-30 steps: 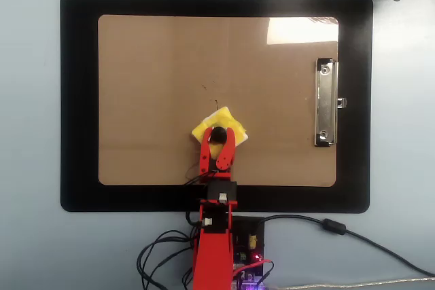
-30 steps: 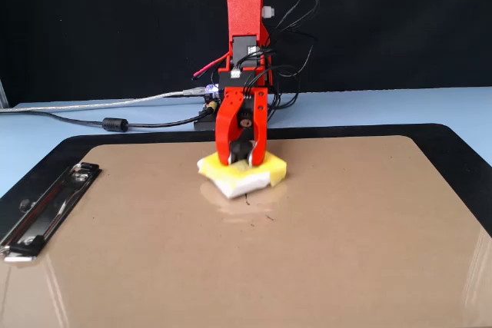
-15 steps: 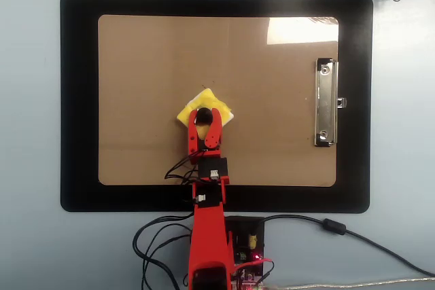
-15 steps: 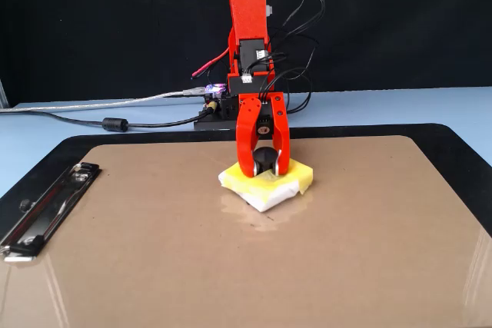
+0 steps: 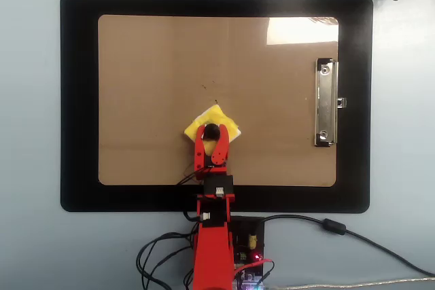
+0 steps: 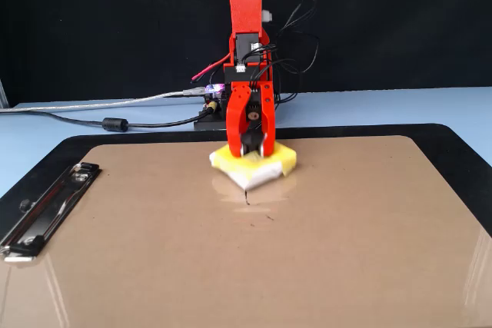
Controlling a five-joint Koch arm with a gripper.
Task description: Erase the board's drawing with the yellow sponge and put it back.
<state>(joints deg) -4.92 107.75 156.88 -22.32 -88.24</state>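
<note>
Overhead view first: yellow sponge lying flat on the board, a little toward the near long edge (the arm's side) and roughly midway between the short edges, turned diamond-wise to those edges. Gripped by its black knob, with the red gripper closed narrowly around that knob, one jaw on either side. Just beyond the sponge's far corner, faint dark remnants of the drawing, thin strokes only, too small to read as any letter; visible also in the fixed view as a short mark close to the sponge's white edge. Judged mid-wipe, with some ink left to clear. Possible trouble from here: pressing too lightly and skating over the remaining strokes, or pressing too hard and dragging the board across the black mat, since nothing seems to pin it; also twisting the sponge about its knob, so that a corner rather than a face meets the mark. Silver clip at the right short edge, well apart from the work. No containers anywhere in view, so nothing to report as held inside one.
</note>
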